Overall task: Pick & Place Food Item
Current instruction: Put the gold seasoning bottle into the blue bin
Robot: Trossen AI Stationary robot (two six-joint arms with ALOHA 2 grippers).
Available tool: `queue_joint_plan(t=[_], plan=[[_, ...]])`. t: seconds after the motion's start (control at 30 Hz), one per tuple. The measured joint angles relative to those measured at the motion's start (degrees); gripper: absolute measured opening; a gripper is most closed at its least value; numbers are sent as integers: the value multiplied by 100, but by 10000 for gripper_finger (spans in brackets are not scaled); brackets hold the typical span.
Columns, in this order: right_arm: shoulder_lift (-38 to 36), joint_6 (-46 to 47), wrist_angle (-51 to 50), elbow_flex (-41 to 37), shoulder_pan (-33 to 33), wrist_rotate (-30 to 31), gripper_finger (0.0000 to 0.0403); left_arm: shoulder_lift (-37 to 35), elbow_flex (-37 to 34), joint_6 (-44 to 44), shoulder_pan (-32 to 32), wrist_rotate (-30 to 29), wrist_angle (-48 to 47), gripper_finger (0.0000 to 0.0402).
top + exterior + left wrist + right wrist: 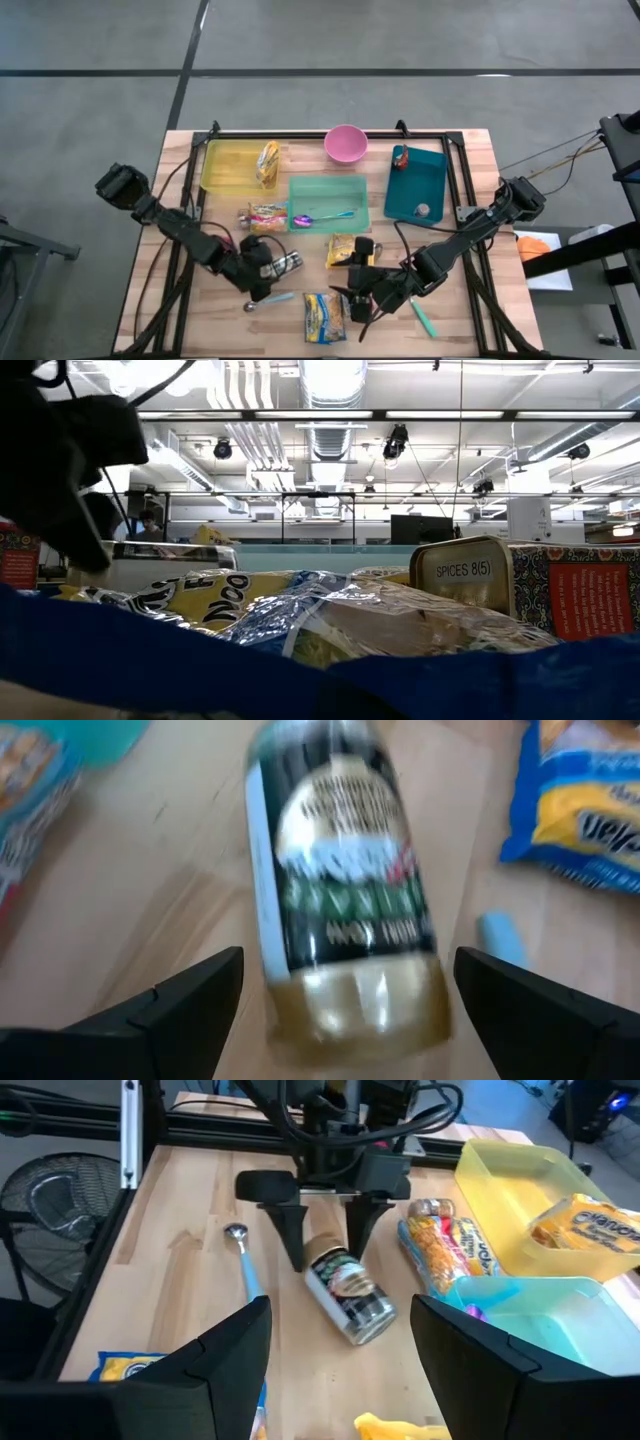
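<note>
A glass jar [345,890] with a dark label and a gold lid lies on its side on the wooden table [190,300], near the front left. My left gripper [270,272] is open, slanting down over the jar's lid end [325,1250]. One finger [190,995] stands on each side of the lid, and neither shows as touching. My right gripper [362,295] hangs open above the table's front middle, pointing at the jar, with nothing between its fingers.
A blue-handled spoon [245,1270] lies beside the jar, and a blue-yellow packet [325,317] near the front edge. A yellow packet [343,250] and striped packet [268,217] lie mid-table. Behind stand a yellow tray [232,165], green tray [330,190], teal tray [416,183] and pink bowl [346,143].
</note>
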Motion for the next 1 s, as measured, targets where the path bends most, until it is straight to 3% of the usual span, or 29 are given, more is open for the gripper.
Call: queue_joint_plan(t=[0.33, 0.8, 1.0], plan=[[0, -17, 76, 0, 0, -54, 238, 0, -516, -398, -183, -440, 319, 367], [0, -23, 69, 0, 11, -61, 238, -489, -110, 294, 265, 508, -803, 367], [0, -77, 57, -1, 11, -478, 238, -492, 47, 839, 524, 867, -828, 367]])
